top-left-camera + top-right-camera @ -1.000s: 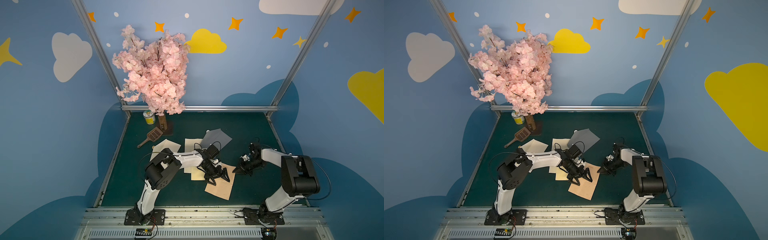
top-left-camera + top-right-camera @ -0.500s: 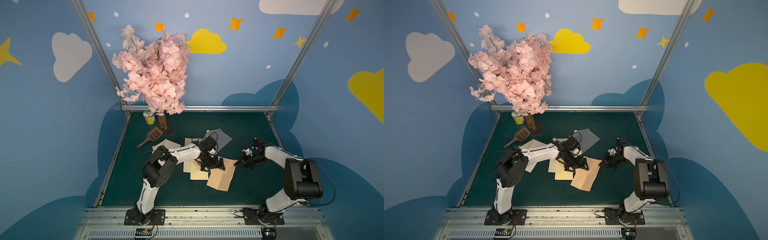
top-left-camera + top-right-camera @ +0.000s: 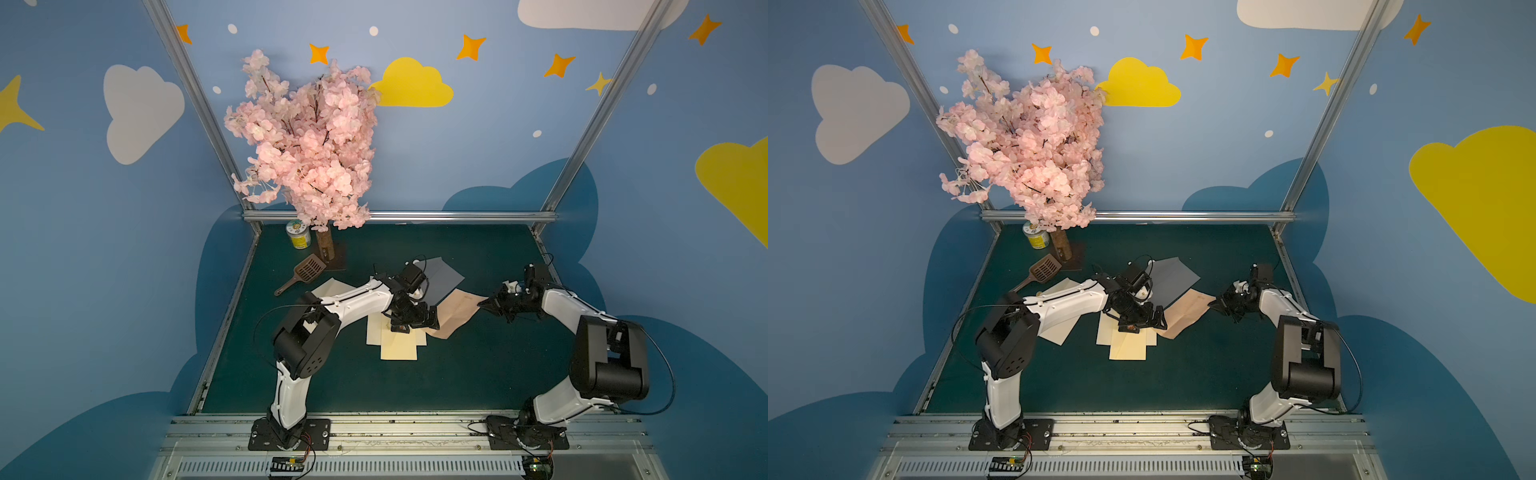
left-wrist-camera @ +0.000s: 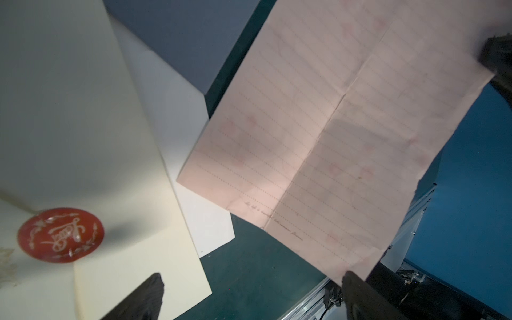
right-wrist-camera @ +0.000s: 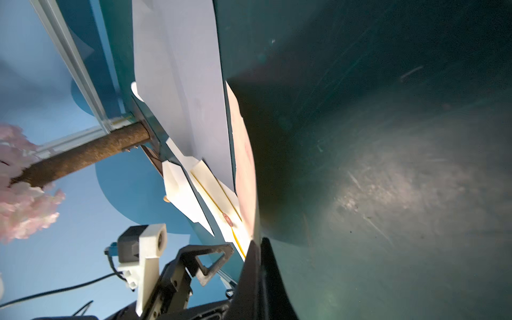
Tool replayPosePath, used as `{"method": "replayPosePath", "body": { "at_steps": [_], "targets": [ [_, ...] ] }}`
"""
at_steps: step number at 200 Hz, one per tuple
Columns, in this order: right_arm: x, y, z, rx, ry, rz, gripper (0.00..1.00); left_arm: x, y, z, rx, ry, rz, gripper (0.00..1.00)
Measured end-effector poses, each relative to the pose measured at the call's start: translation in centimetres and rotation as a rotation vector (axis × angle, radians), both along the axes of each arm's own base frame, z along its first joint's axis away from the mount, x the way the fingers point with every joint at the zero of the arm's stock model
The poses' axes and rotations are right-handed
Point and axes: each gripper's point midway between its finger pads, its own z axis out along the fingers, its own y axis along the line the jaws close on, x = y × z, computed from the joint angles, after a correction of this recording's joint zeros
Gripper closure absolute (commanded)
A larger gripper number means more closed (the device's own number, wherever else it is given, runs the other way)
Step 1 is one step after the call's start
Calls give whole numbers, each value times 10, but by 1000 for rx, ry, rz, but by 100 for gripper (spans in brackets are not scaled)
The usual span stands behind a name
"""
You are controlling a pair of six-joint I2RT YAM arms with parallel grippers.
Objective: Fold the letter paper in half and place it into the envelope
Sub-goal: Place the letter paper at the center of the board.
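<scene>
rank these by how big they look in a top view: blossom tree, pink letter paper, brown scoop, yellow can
1. blossom tree, by far the largest
2. pink letter paper
3. brown scoop, counting its handle
4. yellow can

The scoop and the can look nearly alike. The can stands farther back, so that order is unsure.

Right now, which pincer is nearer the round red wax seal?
Left. The left pincer hangs open over the round red wax seal on the cream envelope; the right pincer is farther off, shut on a corner of the pink lined letter paper.
</scene>
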Motion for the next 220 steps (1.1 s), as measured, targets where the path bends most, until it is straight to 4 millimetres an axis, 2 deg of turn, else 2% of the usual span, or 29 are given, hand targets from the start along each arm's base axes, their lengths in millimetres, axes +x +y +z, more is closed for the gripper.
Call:
{"method": "replayPosePath", "body": {
  "at_steps": [48, 82, 93, 99, 118, 126, 134, 151, 168, 198, 220],
  "targets": [
    [-10, -1, -10, 58, -6, -125, 100, 3, 0, 1, -7, 14, 28, 0],
    [-38, 3, -18, 72, 7, -194, 100, 6, -5, 5, -39, 24, 53, 0],
    [-45, 6, -19, 64, 22, -196, 91, 7, -6, 6, -47, 28, 60, 0],
    [-47, 7, -18, 57, 28, -193, 81, 7, -7, 6, -51, 29, 62, 0],
    [-52, 10, -8, 19, 37, -158, 37, 7, -8, 7, -60, 32, 66, 0],
    [-52, 10, -2, -4, 31, -137, 24, 7, -9, 8, -63, 34, 68, 0],
    [-51, 10, 6, -31, 20, -112, 17, 7, -10, 8, -66, 37, 69, 0],
    [-52, 8, 24, -92, -14, -61, 14, 7, -11, 9, -71, 43, 74, 0],
    [-57, 4, 33, -158, -18, -12, 13, 7, -11, 9, -77, 48, 78, 0],
    [-70, -4, 29, -263, 28, 80, 13, 3, -16, 9, -90, 66, 85, 0],
    [-73, -6, 24, -321, 56, 146, 13, -6, -23, 6, -99, 88, 88, 0]
  ]
}}
